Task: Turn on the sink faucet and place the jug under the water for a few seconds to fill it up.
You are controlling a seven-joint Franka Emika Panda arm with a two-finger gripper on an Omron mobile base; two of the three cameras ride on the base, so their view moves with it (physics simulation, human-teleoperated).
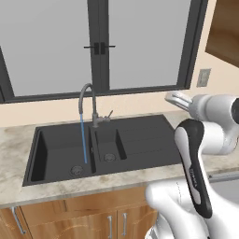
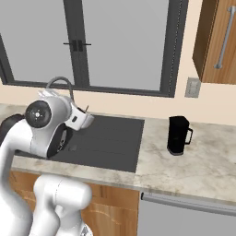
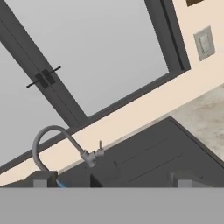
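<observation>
Yep, that's a home kitchen.
Dark double sink point(image 1: 140, 140) with gooseneck faucet point(image 1: 88, 100) under a window point(image 1: 140, 42), marble countertop point(image 2: 193, 166), wooden cabinets point(image 1: 70, 219).

Sink faucet point(image 1: 87, 100) stands behind the divider of the sink point(image 1: 140, 140), spout arched to the left, small lever up at its base. Water point(image 1: 84, 139) runs as a thin blue stream into the left basin, landing just beside the round drain. Right basin is smaller w/ its own drain; ribbed draining board on the right. White arm rises at lower right over the marble countertop point(image 1: 14, 140). Window point(image 1: 98, 44) behind.
</observation>
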